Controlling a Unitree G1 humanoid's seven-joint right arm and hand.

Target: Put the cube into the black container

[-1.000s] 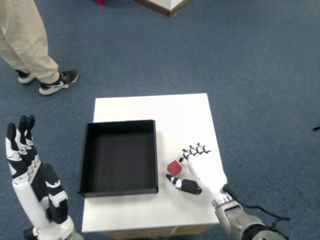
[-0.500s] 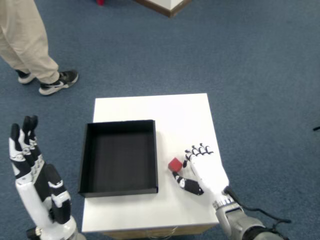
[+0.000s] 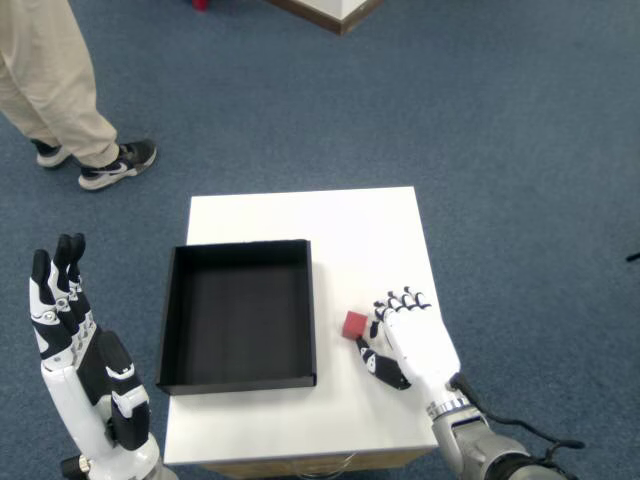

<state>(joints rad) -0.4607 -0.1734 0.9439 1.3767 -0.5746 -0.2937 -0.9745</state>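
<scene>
The cube (image 3: 355, 324) sits on our white worktop (image 3: 360, 230) just right of the black container (image 3: 238, 313), our right hand (image 3: 410, 340) touching it, fingers curled, though we cannot tell if it grips.

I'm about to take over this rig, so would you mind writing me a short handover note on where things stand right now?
Right hand: on the table, fingers curled beside the red cube; whether it already grips the cube cannot be told from this view.
Left hand: raised off the table's left edge, open, holding nothing.
Cube: on the white table, just right of the black container, outside it.
Container: empty.
Done: the hand has reached the cube.
Left: secure the grasp, lift, carry left over the container wall, release inside.
</scene>
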